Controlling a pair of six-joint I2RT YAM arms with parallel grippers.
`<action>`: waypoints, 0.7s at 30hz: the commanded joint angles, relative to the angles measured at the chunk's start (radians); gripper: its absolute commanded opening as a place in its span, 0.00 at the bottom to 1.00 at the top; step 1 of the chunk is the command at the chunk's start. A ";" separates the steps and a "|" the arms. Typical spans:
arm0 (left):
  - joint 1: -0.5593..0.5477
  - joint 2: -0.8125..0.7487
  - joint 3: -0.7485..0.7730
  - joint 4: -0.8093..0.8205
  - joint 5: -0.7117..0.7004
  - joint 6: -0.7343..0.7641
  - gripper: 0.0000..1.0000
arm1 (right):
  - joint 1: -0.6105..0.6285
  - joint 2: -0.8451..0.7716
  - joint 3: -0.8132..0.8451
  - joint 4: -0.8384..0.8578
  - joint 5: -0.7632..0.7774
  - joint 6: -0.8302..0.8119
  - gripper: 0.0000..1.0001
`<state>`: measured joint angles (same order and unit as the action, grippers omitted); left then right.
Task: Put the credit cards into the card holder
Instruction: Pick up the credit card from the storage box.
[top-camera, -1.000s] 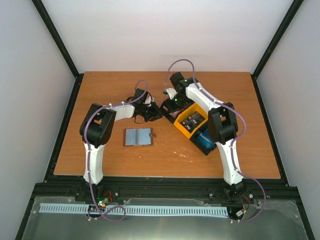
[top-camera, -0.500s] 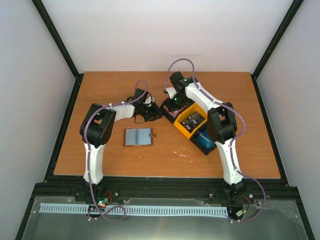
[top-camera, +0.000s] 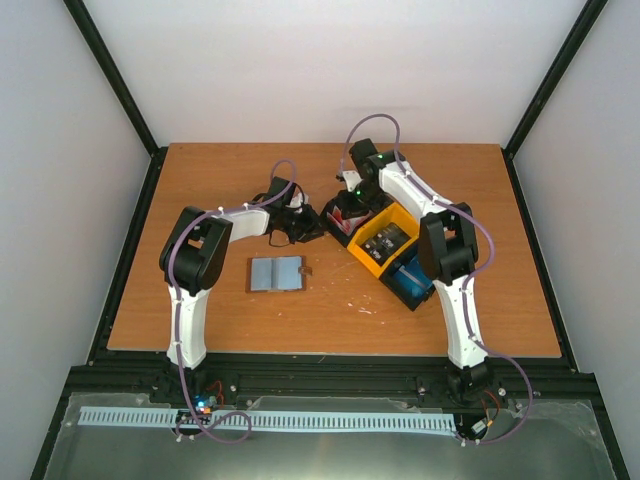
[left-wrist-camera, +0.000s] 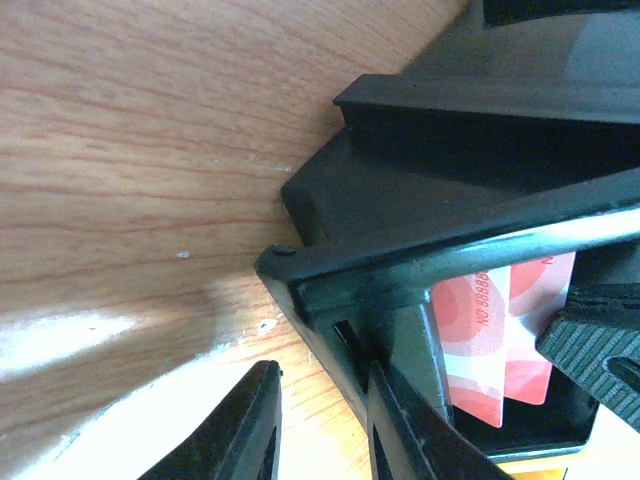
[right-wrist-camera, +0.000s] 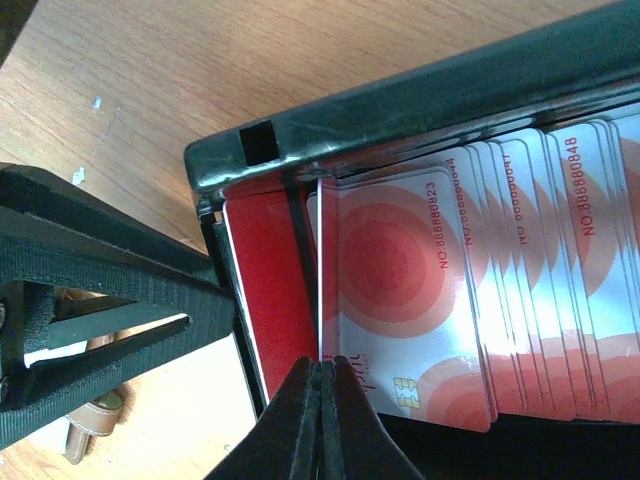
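Note:
The card holder (top-camera: 276, 273) lies open on the table, grey-blue lining up, brown tab to its right. Red-and-white credit cards (right-wrist-camera: 470, 280) stand in a stack in a black bin (right-wrist-camera: 400, 95), which also shows in the top view (top-camera: 338, 228). My right gripper (right-wrist-camera: 322, 372) is shut on the edge of one red-and-white card (right-wrist-camera: 320, 260) at the stack's end; from above it (top-camera: 351, 210) is over that bin. My left gripper (left-wrist-camera: 320, 370) is open at the bin's corner wall (left-wrist-camera: 300, 275), one finger (left-wrist-camera: 240, 430) outside over the table, the other (left-wrist-camera: 405, 420) against the wall.
A yellow bin (top-camera: 368, 262) with dark cards and a black bin with blue cards (top-camera: 405, 284) adjoin the black bin on the right. The left gripper's fingers (right-wrist-camera: 110, 300) sit close beside the bin in the right wrist view. Black rails edge the table.
The right arm's wrist and elbow have shifted a little to the right and back, with its gripper still in the black bin. The left arm and the card holder have not moved.

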<state>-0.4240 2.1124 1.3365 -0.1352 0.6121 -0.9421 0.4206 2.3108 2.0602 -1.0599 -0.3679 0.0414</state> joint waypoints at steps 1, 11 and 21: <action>-0.010 0.029 0.029 -0.055 -0.020 0.023 0.28 | -0.008 -0.050 0.024 0.013 -0.014 0.013 0.03; -0.009 -0.016 0.018 -0.034 -0.011 0.037 0.44 | -0.024 -0.143 0.010 0.022 0.035 0.041 0.03; -0.010 -0.065 0.017 -0.007 -0.026 0.055 0.50 | -0.033 -0.264 -0.039 0.011 0.036 0.056 0.03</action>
<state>-0.4240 2.1101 1.3365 -0.1532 0.6052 -0.9192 0.3965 2.1296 2.0506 -1.0546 -0.3225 0.0803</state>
